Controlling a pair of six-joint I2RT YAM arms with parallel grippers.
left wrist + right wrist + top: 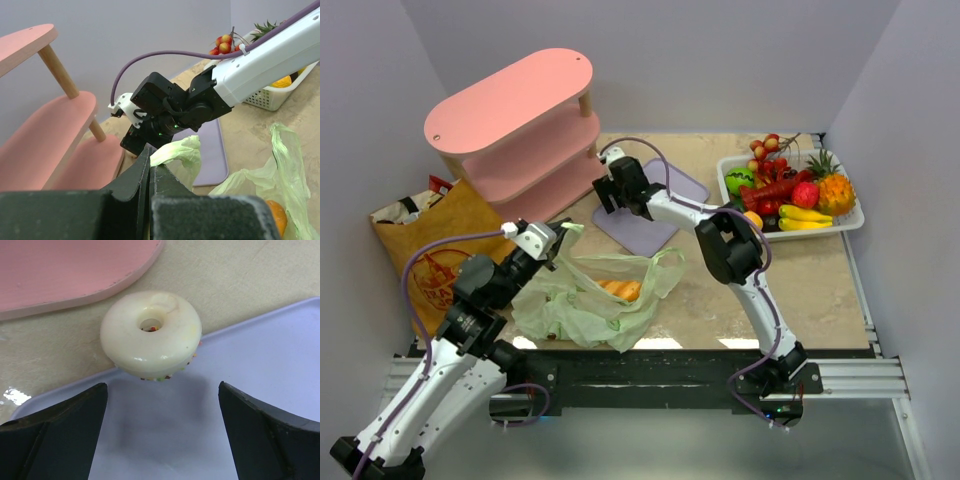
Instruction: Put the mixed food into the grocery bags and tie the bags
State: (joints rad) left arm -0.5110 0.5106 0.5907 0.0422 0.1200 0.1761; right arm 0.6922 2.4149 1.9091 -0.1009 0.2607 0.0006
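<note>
L claw (149,151) shut on green bag (582,305) handle, ctr frame; bread (620,290) inside. R claw (162,432) wide open, empty, over donut (151,332). Paper bag (420,255), left, appears loaded. Neither bag tied.

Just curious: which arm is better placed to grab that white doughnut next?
The right arm: its jaws stand open facing the doughnut. The left arm is busy, jaws shut on the green bag.

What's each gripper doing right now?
Left gripper: closed on the green plastic bag, pinching its handle.
Right gripper: open, holding nothing, jaws either side of the white donut.
</note>
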